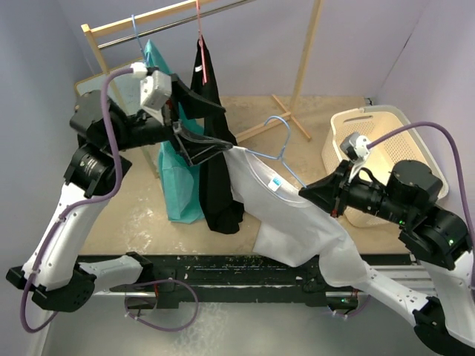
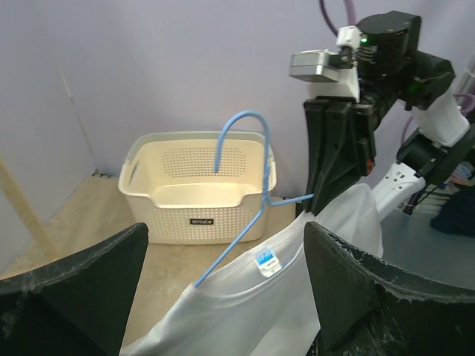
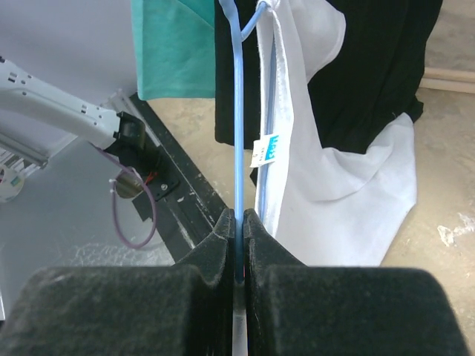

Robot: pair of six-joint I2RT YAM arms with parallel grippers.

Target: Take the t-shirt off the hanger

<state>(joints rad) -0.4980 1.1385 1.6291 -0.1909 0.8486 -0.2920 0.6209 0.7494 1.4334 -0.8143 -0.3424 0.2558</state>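
Right side: grips the blue wire hanger with the right hand, fingers pressed fully together on a straight run of the wire. Holds it raised above the bench, hook pointing up and off the wooden rack.

Not yet off that hanger: the white t-shirt. Collar and label close against the wire, one shoulder stretched out to the left, body sagging down over the near edge of the bench between the two arms.

Left side: spreads the left hand wide, with nothing gripped. Points its fingers rightward at the stretched shoulder of the shirt. From the wrist view, shows shirt cloth low between and beyond the two pads, with the hanger rising out of the collar toward the right hand. Possibly touches the shoulder seam with the lower fingertip; hard to tell from above.

Behind the left hand, hanging from the rack side by side: a teal garment and a black garment. At the far right of the bench, well apart from the shirt: a cream laundry basket.
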